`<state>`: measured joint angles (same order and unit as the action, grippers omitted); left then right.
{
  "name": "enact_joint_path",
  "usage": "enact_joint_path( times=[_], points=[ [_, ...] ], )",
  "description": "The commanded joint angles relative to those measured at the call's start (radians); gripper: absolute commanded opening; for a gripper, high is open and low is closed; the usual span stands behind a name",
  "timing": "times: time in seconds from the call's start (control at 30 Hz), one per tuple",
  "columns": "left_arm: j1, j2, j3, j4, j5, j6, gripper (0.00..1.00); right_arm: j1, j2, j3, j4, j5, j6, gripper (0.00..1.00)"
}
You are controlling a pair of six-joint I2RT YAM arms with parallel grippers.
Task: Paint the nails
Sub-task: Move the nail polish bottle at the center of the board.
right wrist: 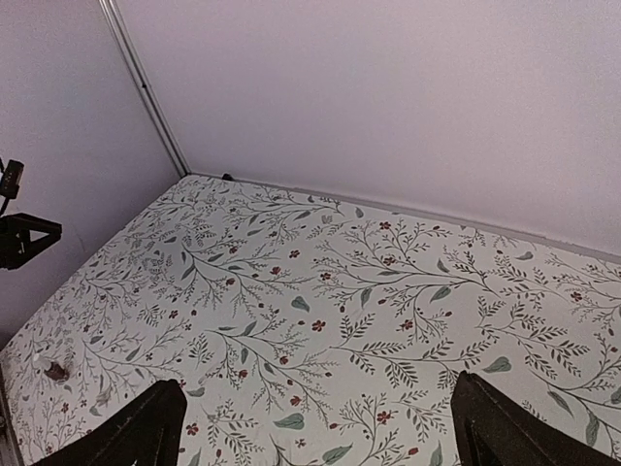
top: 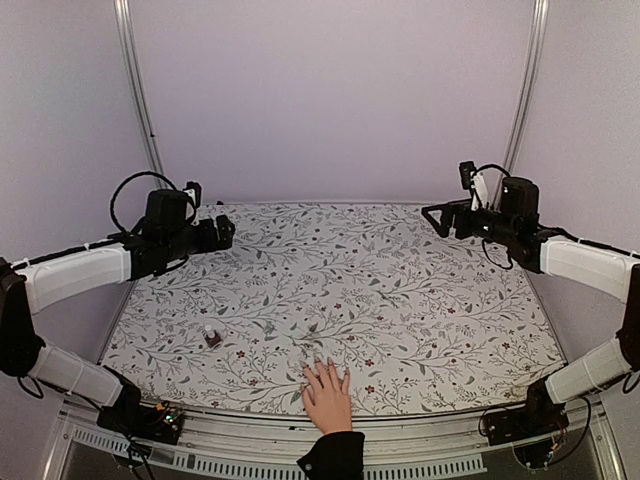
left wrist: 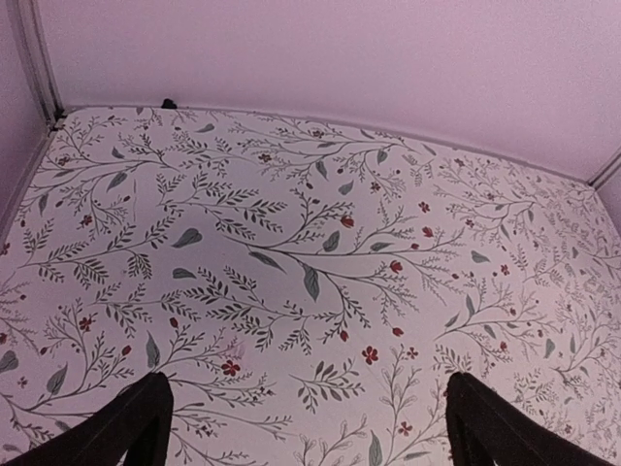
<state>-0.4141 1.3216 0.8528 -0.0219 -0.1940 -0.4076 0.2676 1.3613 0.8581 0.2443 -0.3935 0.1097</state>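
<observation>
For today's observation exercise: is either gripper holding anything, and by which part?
Nothing is held. The left gripper and right gripper both stand open and empty.

Wide room over table point(top: 400, 290) ctr; obstacles nr front edge: bottle point(top: 211, 337) & hand point(top: 327, 398).

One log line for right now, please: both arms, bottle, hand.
left fingers: open, empty, raised | right fingers: open, empty, raised | bottle: capped, upright on table, untouched | hand: flat, palm down, near edge
</observation>
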Motion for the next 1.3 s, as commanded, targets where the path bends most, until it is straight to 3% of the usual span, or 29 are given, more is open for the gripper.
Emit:
enact_joint_path(
  times=[0.0, 0.3, 0.47, 0.63, 0.8, 1.27],
  points=[
    [-0.020, -0.007, 0.007, -0.153, 0.014, -0.033, 1.00, 0.022, -0.006, 0.047, -0.007, -0.088, 0.043, 0.99],
    [-0.056, -0.090, 0.009, -0.505, 0.121, -0.146, 1.00, 0.149, 0.036, 0.220, 0.040, -0.179, 0.302, 0.99],
    [-0.111, -0.119, -0.015, -0.606, 0.145, -0.226, 1.00, 0.232, 0.095, 0.384, 0.086, -0.225, 0.485, 0.99],
    [-0.197, -0.095, -0.001, -0.697, 0.100, -0.284, 1.00, 0.249, 0.160, 0.444, 0.190, -0.273, 0.650, 0.99],
    [-0.252, -0.073, 0.015, -0.788, 0.037, -0.334, 1.00, 0.249, 0.177, 0.480, 0.223, -0.286, 0.693, 0.99],
    [-0.244, -0.078, 0.022, -0.872, -0.060, -0.420, 0.91, 0.248, 0.157, 0.451, 0.253, -0.268, 0.650, 0.99]
  ],
)
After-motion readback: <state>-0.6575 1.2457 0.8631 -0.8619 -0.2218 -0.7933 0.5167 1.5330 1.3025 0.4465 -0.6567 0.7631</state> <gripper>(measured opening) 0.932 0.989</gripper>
